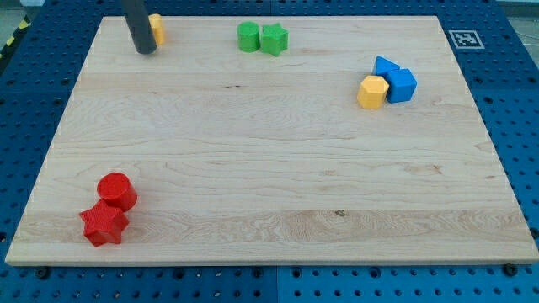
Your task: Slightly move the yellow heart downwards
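Observation:
The yellow heart [157,29] lies near the view's top left of the wooden board [269,168], partly hidden behind my rod. My tip [145,50] stands on the board just left of and slightly below the heart, touching or nearly touching its left side.
A green cylinder [248,37] and a green star [274,39] sit together at the top middle. A yellow hexagon [372,92] touches two blue blocks [400,85] at the upper right. A red cylinder [117,190] and a red star [104,224] sit at the lower left.

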Action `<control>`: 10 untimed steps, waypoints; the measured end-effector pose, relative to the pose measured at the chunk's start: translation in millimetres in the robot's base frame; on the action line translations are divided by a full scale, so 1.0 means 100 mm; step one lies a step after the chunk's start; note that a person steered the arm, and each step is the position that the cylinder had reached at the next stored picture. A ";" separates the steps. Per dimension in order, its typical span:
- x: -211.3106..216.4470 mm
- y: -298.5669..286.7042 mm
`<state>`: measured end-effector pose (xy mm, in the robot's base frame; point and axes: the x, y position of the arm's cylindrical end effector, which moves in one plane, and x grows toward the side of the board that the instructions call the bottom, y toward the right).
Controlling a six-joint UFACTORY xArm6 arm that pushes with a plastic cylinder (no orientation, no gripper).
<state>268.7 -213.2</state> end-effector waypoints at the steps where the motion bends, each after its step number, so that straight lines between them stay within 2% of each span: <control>1: -0.18 -0.17; 3: -0.60 -0.31; 4: -0.63 -0.08; 10: -0.43 0.13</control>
<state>225.8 -200.5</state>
